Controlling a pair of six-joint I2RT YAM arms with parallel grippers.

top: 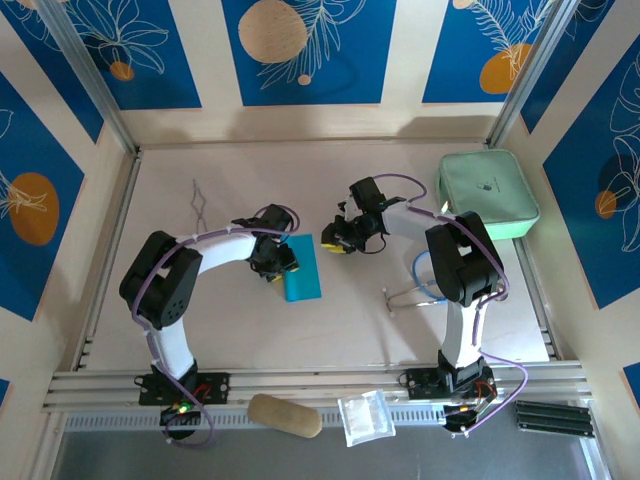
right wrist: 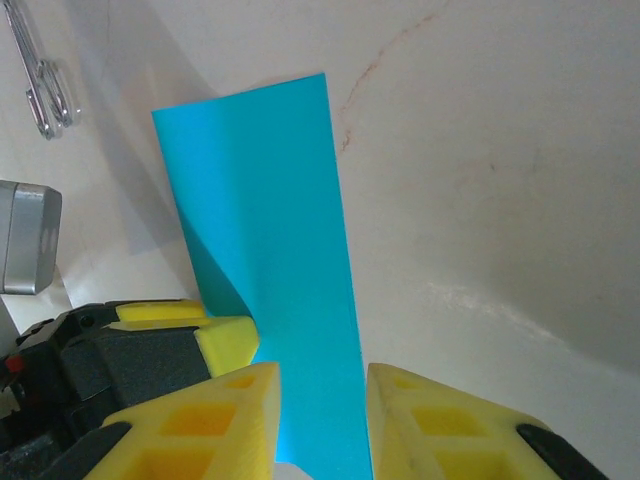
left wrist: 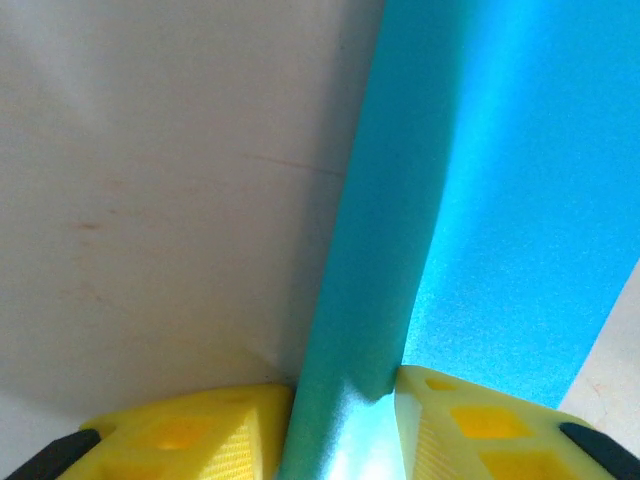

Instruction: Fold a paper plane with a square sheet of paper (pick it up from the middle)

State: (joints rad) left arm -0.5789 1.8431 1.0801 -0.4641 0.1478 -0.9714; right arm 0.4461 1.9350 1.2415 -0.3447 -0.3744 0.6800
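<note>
Two hands meet at the square sheet of paper (top: 302,268), a folded strip near the counter's (top: 330,330) middle; left hand (left wrist: 345,420) pinches its raised fold; right hand (right wrist: 320,415) hovers spread over it.

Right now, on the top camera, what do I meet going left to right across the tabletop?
thin metal tool → left gripper → square sheet of paper → right gripper → mint-green pouch
</note>
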